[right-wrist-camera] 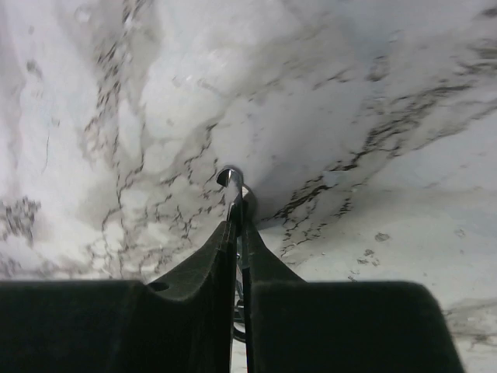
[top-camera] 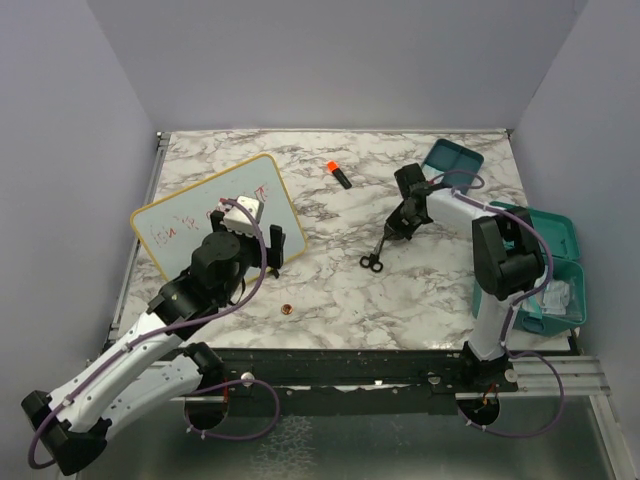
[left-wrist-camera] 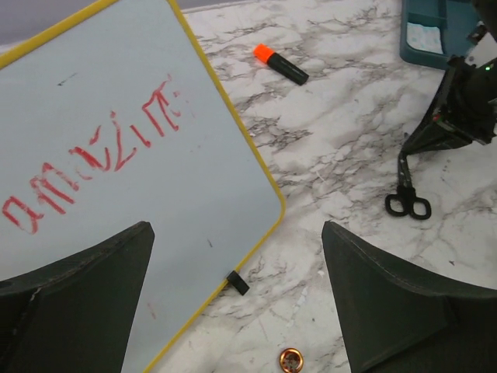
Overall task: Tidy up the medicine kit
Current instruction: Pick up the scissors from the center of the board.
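Medicine kit [top-camera: 555,235], a teal case, lies open on the surface well to the right of the right hand [right-wrist-camera: 237,225] and nearer to the arm bases, with some white packets inside it. Its matching shallow tray [top-camera: 462,155] lies apart from the case, just beyond the right hand and a little to its right. The right hand is clenched on the metal blades of black scissors [left-wrist-camera: 409,203]: the two fingers press flat against the thin steel, the blade tip shows past them just above the marble surface, and the black handle loops hang on the side toward the left hand. The left hand [left-wrist-camera: 235,227] is released, its fingers spread wide, and it hovers over the lower right edge of a yellow-framed whiteboard [left-wrist-camera: 132,155] with red writing. A small black piece [left-wrist-camera: 238,282] sits at the board edge under this hand, and a copper coin [left-wrist-camera: 291,360] lies on the surface just beside it. Beyond the left hand, between both hands, lies a black marker with an orange cap [left-wrist-camera: 281,64].
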Action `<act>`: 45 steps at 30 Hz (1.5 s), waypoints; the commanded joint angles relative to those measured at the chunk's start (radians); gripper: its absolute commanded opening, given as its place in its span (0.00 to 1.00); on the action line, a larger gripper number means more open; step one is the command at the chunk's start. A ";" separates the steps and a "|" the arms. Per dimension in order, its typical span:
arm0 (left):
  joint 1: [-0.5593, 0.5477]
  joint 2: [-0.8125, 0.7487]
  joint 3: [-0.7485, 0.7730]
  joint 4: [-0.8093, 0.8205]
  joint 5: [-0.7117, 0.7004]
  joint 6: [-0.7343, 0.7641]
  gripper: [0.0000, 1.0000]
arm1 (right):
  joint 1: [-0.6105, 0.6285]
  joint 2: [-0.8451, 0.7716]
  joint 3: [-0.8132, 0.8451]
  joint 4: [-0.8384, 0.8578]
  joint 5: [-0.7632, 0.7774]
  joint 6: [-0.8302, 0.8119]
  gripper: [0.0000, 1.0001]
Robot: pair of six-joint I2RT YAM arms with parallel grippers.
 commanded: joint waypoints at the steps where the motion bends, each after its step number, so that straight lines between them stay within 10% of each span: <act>1: 0.001 0.062 0.071 -0.051 0.160 -0.113 0.89 | 0.032 -0.029 -0.111 0.175 -0.198 -0.199 0.12; 15: 0.001 0.158 0.083 -0.066 0.269 -0.174 0.77 | 0.075 -0.223 -0.353 0.407 -0.440 -0.489 0.21; 21: 0.001 0.262 0.106 -0.048 0.370 -0.224 0.61 | 0.067 -0.447 -0.461 0.517 -0.440 -0.540 0.45; 37: -0.085 0.618 0.016 0.287 0.640 -0.394 0.00 | -0.046 -0.563 -0.682 0.564 -0.657 -0.571 0.44; 45: -0.118 0.774 0.001 0.479 0.659 -0.434 0.00 | -0.069 -0.588 -0.748 0.581 -0.696 -0.567 0.44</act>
